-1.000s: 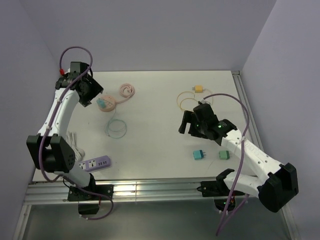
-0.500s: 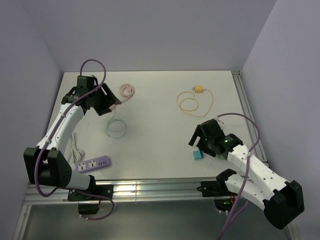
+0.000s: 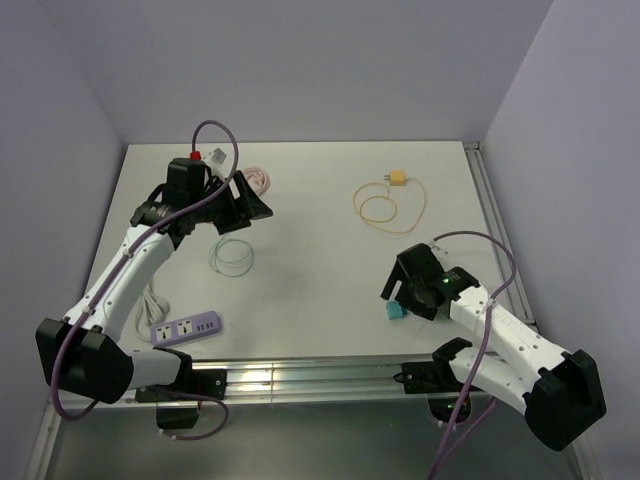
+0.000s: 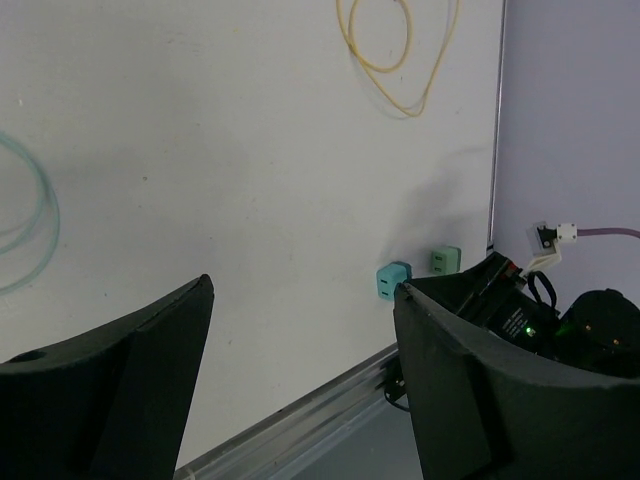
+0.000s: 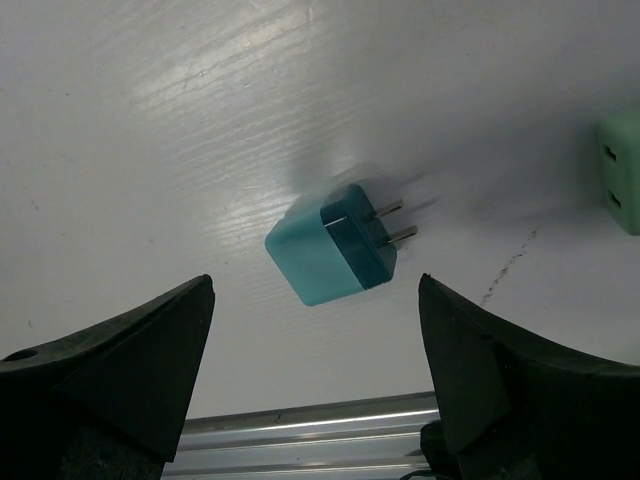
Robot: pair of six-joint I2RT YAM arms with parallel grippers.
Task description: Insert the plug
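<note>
Right fingers [image 5: 120, 380] have just dropped over the teal plug [image 5: 335, 245], spread wide. It lies loose on the worktop [image 3: 320, 270], near right. Left fingers [image 4: 120, 370] swung inward, apart, empty. Grasp comes next, I reckon.

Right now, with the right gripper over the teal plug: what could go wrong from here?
1. The teal plug lies on its side, skewed under the open right gripper, with its prongs angled toward one finger. Closing could pinch the prongs or twist it away.
2. The green plug lies close by, so a finger could knock it.
3. The power strip lies far off on the left, unheld. It may slide during insertion.
</note>
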